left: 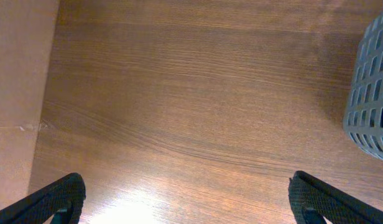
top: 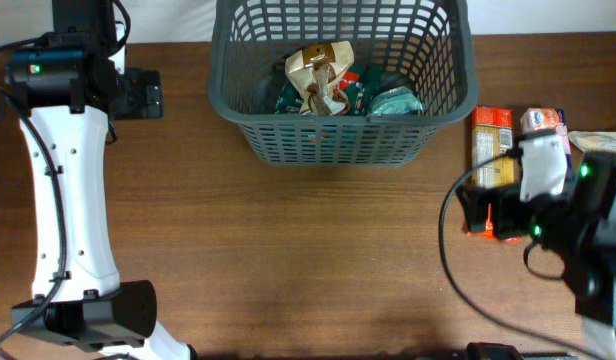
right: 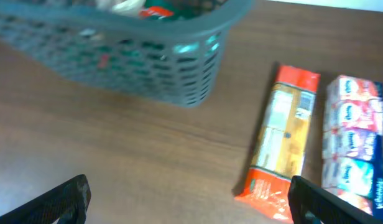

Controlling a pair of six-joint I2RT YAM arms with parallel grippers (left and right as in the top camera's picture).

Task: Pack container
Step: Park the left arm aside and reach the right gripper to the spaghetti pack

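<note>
Overhead clearest: probable packets (top: 326,82) inside container (top: 338,142)

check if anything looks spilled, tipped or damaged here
Nothing stands out. The basket sits upright with packets inside, and the orange packet and pink-and-blue pack lie flat on the table beside it.

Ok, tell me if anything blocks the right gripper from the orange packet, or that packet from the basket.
Nothing visible does. The right gripper is open over bare table with the orange packet lying flat ahead of it, and only bare wood lies between packet and container. A pink-and-white packet lies on its far side.
</note>
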